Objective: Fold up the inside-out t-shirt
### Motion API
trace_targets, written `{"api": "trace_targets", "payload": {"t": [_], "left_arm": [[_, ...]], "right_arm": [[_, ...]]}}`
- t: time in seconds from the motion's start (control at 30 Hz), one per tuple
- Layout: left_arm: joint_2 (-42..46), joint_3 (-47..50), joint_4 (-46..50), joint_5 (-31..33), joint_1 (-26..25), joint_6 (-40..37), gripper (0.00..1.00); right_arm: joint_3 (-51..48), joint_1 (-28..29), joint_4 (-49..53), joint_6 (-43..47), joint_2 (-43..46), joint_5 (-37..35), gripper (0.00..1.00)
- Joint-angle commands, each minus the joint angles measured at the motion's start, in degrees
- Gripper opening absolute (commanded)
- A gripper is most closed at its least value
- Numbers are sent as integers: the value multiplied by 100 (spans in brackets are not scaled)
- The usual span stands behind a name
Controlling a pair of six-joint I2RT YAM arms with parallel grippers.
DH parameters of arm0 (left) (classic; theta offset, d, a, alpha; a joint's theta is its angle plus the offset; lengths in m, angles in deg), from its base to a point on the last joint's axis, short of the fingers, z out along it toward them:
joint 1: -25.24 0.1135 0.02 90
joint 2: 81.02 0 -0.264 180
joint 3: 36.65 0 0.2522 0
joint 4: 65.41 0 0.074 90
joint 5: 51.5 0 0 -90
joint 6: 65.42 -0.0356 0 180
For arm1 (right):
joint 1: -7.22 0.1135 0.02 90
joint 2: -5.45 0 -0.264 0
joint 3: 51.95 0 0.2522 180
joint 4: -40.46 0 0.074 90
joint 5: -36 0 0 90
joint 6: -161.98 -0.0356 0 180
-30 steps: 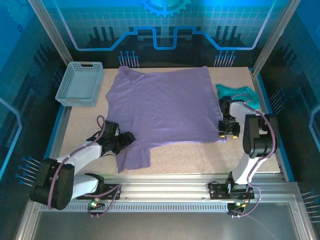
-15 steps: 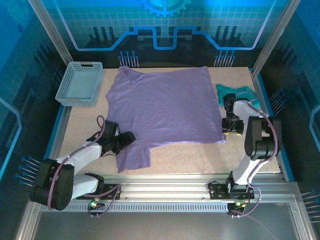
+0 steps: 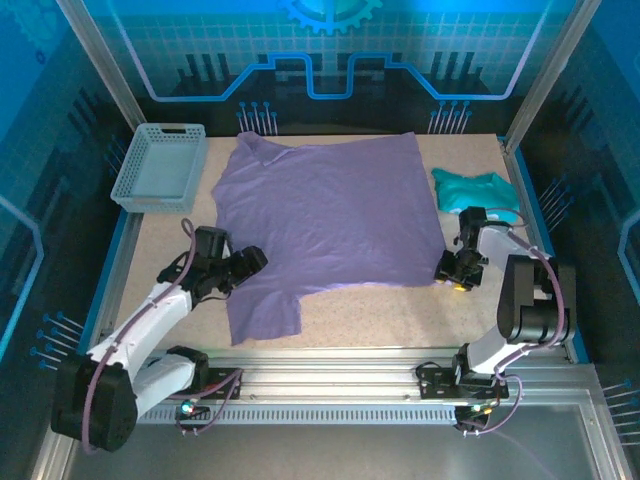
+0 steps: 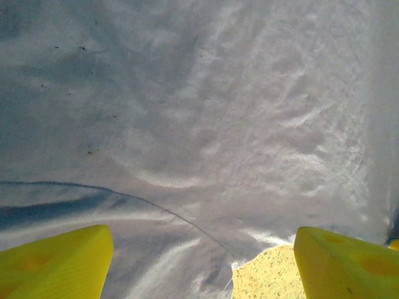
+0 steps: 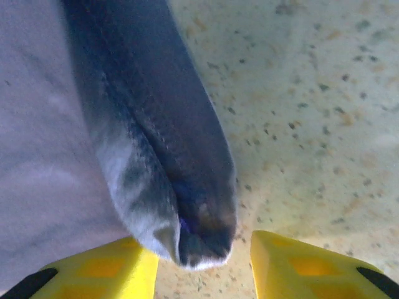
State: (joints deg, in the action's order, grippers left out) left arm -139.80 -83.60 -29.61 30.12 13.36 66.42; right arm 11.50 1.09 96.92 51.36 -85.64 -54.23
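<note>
Left gripper [image 3: 246, 266], lower left of the frame, is standing wide-jawed over the sleeve seam [image 4: 156, 208], gripping nothing. The lavender t-shirt [image 3: 330, 215] is lying spread across the table [image 3: 400, 310] centre. Right gripper [image 3: 447, 270], lower right, is bracketing the hem corner [image 5: 187, 212], jaws partly parted, apparently unclamped. Recommendation: seat both fabric layers deep between the fingers before pinching, and keep clear of the teal garment [image 3: 478, 188].

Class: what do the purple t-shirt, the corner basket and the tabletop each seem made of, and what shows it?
T-shirt: thin soft fabric, matte; it lies in shallow wrinkles with a stitched hem.
Basket: likely moulded plastic, pale grey-blue; lattice walls.
Tabletop: hard speckled beige board, possibly composite; matte flecked surface.
</note>
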Motion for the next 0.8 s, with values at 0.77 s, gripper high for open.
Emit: {"api": "trace_targets", "payload": {"t": [0.77], "left_arm": [[912, 589, 2947, 710, -965, 1574, 64]], "right_arm": [[-47, -251, -428, 168, 104, 483, 2]]}}
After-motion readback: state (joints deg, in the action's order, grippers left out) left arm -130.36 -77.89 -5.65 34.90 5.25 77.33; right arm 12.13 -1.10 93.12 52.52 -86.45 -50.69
